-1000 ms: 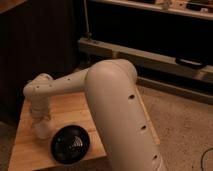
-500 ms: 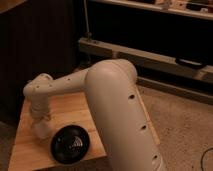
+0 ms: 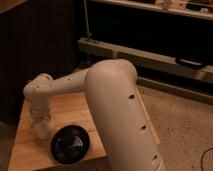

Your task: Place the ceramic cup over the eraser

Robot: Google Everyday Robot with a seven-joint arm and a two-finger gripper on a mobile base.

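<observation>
down at lower left, claw [image 3: 42, 122] closed, pointing at the wooden table [image 3: 75, 107]; ceramic cup [image 3: 42, 132] seemingly right under it, just left of the black bowl [image 3: 70, 145]; cannot tell whether gripped; white arm [image 3: 115, 110] filling the centre

The robot's bulky off-white arm [image 3: 117, 110] has a smooth, matt shell that looks like plastic. Its gripper [image 3: 42, 130] hangs low over the left part of the pale wooden plank tabletop [image 3: 75, 107], which is matt with visible grain. The black round ridged bowl [image 3: 70, 145] shows a faint sheen. The speckled floor [image 3: 185, 125] looks rough.
</observation>
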